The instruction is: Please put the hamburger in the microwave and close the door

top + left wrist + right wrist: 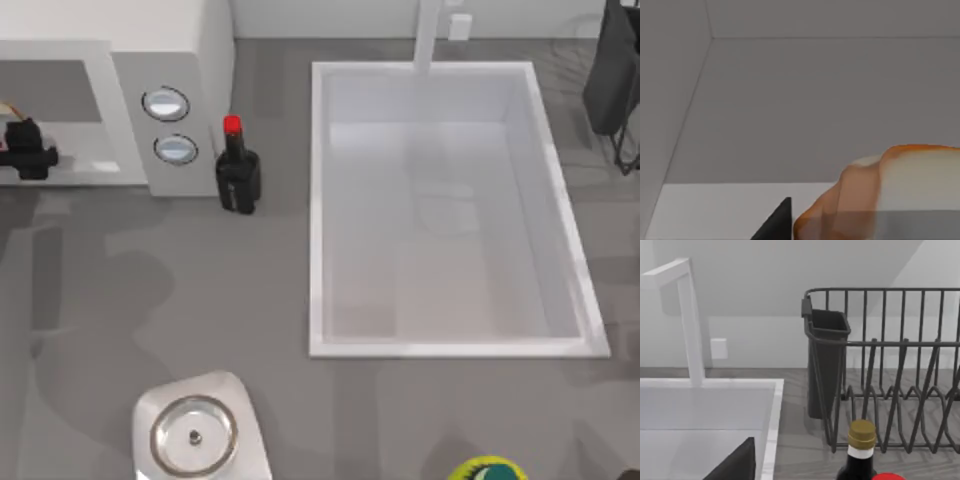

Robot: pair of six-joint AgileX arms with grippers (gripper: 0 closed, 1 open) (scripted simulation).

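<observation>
Hamburger (890, 195) sits clamped in the left pincer (28, 150), reaching inside the microwave (180, 60) to set it down before the door gets closed

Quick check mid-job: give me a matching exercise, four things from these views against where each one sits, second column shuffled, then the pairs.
Things:
1. hamburger
2. red-capped bottle
3. faucet
4. dish rack

Places:
A. at the sink's back edge
B. on the counter beside the sink, seen in the right wrist view
C. inside the microwave, close to the left gripper
D. just right of the two dials

Pairs: 1-C, 2-D, 3-A, 4-B
</observation>
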